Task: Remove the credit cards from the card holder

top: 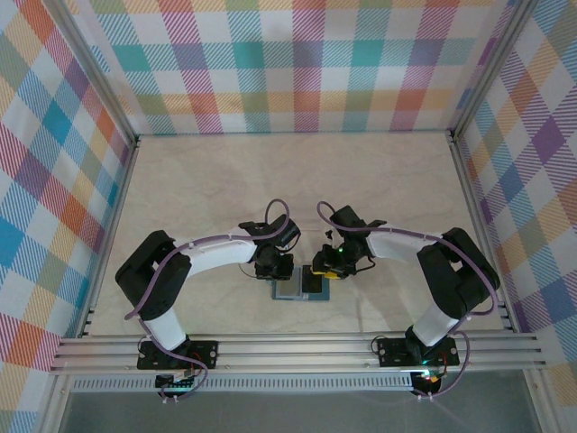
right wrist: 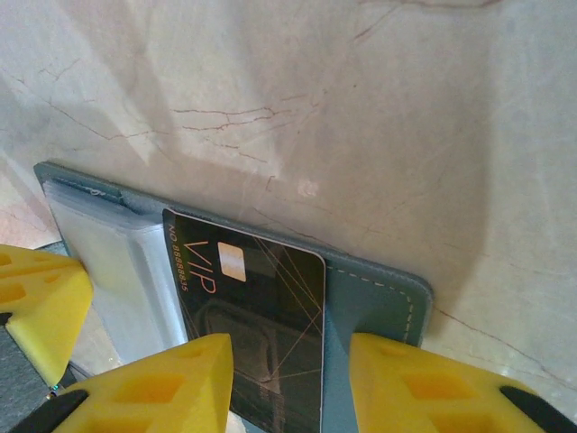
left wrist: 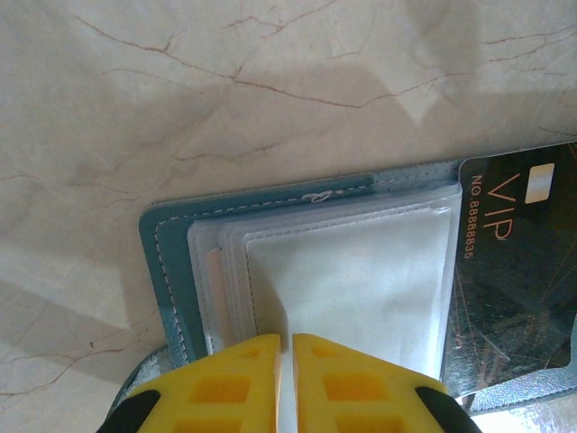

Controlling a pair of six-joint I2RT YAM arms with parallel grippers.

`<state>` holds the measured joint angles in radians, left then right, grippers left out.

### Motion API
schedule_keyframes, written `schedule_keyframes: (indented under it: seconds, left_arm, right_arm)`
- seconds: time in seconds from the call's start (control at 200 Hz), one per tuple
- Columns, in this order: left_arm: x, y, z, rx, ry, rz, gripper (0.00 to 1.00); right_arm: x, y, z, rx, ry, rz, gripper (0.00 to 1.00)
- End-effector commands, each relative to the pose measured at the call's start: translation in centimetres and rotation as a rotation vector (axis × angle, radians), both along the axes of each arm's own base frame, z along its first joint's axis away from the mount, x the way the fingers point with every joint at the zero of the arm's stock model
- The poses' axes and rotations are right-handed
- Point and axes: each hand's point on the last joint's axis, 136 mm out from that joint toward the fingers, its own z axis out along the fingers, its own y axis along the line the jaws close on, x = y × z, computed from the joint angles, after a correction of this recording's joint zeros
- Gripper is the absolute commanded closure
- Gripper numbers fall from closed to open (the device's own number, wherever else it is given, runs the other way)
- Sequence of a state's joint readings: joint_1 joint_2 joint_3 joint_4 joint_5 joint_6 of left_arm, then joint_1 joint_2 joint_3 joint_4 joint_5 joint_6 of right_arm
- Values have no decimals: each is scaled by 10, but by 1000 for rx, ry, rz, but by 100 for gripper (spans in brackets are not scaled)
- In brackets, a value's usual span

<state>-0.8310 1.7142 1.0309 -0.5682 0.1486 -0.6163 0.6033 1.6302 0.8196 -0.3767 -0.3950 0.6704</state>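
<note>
The left claw [left wrist: 287, 345] has its yellow fingers [left wrist: 225, 383] pressed almost together with only a hairline slit between them. Its tips are set over the clear sleeves [left wrist: 352, 271] of the opened teal card holder [left wrist: 167, 262]; whether a sleeve is nipped in that slit cannot be told. Ahead of these tips the holder's stitched edge ends and bare marbled tabletop [left wrist: 225, 81] runs on. To this claw's right a black VIP credit card [left wrist: 514, 271] shows on the holder's other half, its long edge meeting the edge of the sleeves. The right claw [right wrist: 290, 347] is spread astride that card. One finger overlaps the card's near part, and the other stands off its long edge, with a strip of teal between them. Beyond the right claw's tips the card's far edge stops short of the holder's rounded border, then comes open tabletop. Close on its left sits a finger of the left claw. From above, both claws meet over the holder by the tabletop's near edge, with wide free surface ahead and to both sides.
</note>
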Motion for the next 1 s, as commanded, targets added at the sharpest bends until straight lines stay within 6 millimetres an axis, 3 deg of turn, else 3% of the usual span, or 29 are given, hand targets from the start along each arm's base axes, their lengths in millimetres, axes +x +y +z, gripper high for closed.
schedule_keyframes:
  seconds: [0.0,0.595,0.995]
  left_arm:
    - [-7,0,-10,11,32,-11,87]
    - [-8,0,-11,11,35,-11,87]
    - [-8,1,-13,12,37,-13,87]
  right_arm:
    - [-7,12,-1,63,30,10,60]
    - [-4,21,31,152,-24,8,67]
    - [-6,19,22,133,1,11,81]
